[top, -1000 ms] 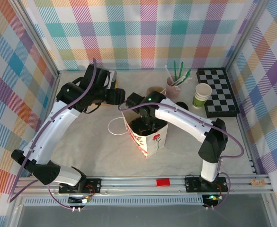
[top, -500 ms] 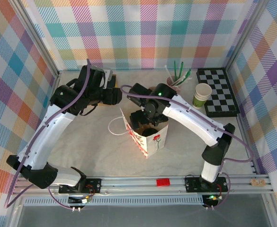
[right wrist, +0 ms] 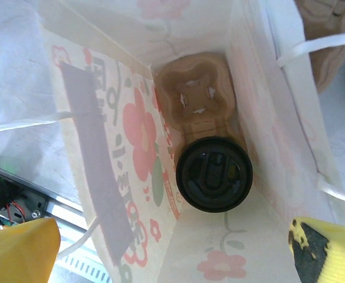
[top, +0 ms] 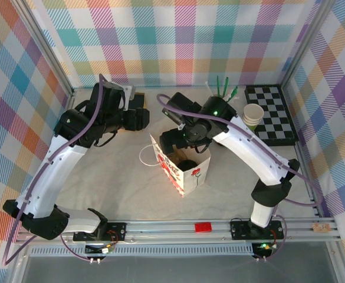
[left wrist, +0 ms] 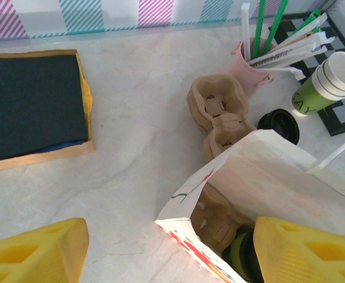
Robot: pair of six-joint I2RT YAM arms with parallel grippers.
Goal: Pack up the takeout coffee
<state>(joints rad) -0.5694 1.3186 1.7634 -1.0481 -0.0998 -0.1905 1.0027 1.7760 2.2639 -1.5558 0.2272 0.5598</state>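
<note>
**Coffee (right wrist: 214,174):** It stood upright inside the bag (right wrist: 131,124). It sat in one pocket of a cardboard carrier (right wrist: 193,94) on the bag floor; the other pocket was empty. The black lid faced up, and a bit of green side showed in the left wrist view.

**Handling (judgement):**
- Light paper cup w/ a thin wall; it would dent if you squeezed hard.
- Contents couldn't be seen, so treat it as full & keep it level.
- The lid looked like smooth plastic, prob. slippery, and might pop off if pulled.
- Best hold was the cup side just under the lid rim, w/ moderate grip.
- W/ the cup this deep, your only approach was straight down across the lid rim.
- The bag was soft paper and its walls would fold easily, so avoid brushing them.

**Claws:**
- Your right claw (right wrist: 172,247) hung over the bag mouth, fingers spread wide, empty, clear of the coffee.
- Your left claw (left wrist: 172,253) was also parted & empty, near the bag's far-left corner and apart from it.

**Markings:**
- The bag carried red flowers w/ green leaves, plus a few small characters by one flower, too blurred to read.
- No brand was legible on the lid.
- The spare cups (left wrist: 325,82) showed a dark mark, unreadable.

**Outside the bag:** a second carrier (left wrist: 216,115), a loose lid (left wrist: 278,125), a pink holder of straws (left wrist: 252,56) and a checkered board (top: 270,115).
</note>
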